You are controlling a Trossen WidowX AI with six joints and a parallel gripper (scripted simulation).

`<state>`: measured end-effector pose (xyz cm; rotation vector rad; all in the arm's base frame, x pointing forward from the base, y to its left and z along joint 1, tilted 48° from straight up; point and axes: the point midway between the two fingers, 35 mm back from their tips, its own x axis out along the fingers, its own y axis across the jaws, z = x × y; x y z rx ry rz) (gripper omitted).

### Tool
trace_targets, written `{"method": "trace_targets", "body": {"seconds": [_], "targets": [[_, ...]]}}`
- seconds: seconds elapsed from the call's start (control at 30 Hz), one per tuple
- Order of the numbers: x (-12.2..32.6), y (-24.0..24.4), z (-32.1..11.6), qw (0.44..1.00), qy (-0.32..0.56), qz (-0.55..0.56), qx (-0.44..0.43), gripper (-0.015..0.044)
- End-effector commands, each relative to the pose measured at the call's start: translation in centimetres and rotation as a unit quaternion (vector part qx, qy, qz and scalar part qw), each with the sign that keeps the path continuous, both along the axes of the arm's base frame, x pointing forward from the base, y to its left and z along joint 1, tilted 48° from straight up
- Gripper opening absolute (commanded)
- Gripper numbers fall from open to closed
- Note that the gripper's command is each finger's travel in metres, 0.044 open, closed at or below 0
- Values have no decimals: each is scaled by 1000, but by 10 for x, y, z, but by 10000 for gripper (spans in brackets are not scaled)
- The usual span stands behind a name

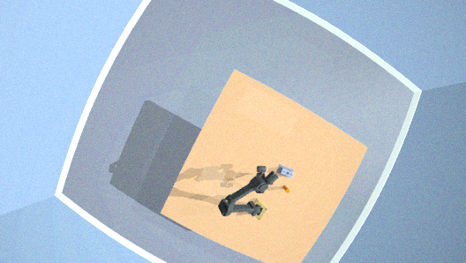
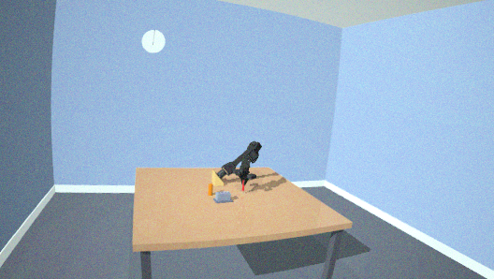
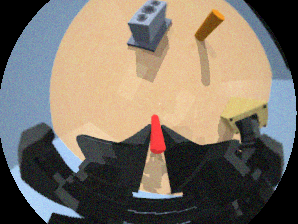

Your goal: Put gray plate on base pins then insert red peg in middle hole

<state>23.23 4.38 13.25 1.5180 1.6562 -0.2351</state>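
The gray plate point(image 1: 285, 171) point(image 2: 223, 195) point(image 3: 141, 30) is a thick block with three dark round holes in its top. It sits over the thin dark base point(image 3: 137, 45) and looks level; pins are hidden and a small gap cannot be ruled out. No peg shows in its middle hole. My gripper point(image 2: 243, 182) point(image 3: 156, 127) is shut on the red peg point(image 2: 243, 187) point(image 3: 157, 140), away from the plate. The peg is upright, with its lower end at or close to the table; contact is unclear. In the top view the arm hides the peg.
An orange cylinder point(image 1: 286, 189) point(image 2: 210, 189) point(image 3: 209, 26) stands beside the plate. A yellow wedge-like block point(image 1: 261, 209) point(image 2: 216, 179) point(image 3: 244, 111) is at the arm's foot. All stand on the wooden table point(image 1: 309, 150) point(image 2: 178, 215) point(image 3: 100, 85).
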Motion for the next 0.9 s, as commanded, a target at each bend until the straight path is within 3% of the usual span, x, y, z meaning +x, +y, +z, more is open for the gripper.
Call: {"method": "trace_targets", "body": {"seconds": [0.0,0.43,0.87], "targets": [[1,-10,9,1000,-5,-6,-6,0],[-3,-41,37,999,-12,-25,-16,0],[20,-52,20,1000,-17,-18,-11,0]]}}
